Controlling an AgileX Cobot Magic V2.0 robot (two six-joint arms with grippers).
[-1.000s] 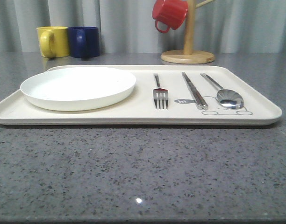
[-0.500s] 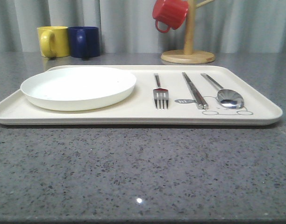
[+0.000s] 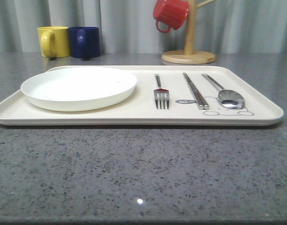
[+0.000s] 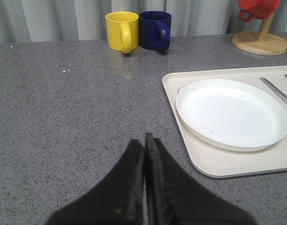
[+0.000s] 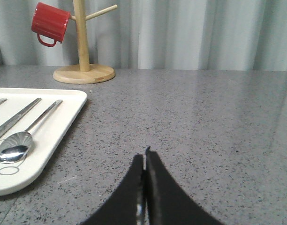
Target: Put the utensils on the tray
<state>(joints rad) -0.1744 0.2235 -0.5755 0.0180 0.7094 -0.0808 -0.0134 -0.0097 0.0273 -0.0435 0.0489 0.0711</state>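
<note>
Front view, for your reference: a grey speckled table (image 3: 143,173) carries a large cream tray (image 3: 134,115). On the tray's left half you have a round white plate (image 3: 79,87). To its right lie a fork (image 3: 160,93), a pair of metal chopsticks (image 3: 195,91) and a spoon (image 3: 226,95), side by side and apart. Behind the tray stand a yellow mug (image 3: 53,41) and a navy mug (image 3: 84,41), touching, and a wooden mug tree (image 3: 188,47) holding a red mug (image 3: 169,14). Your left gripper (image 4: 144,140) and right gripper (image 5: 145,157) each sit over bare table beside the tray, fingers pressed together, holding nothing.
</note>
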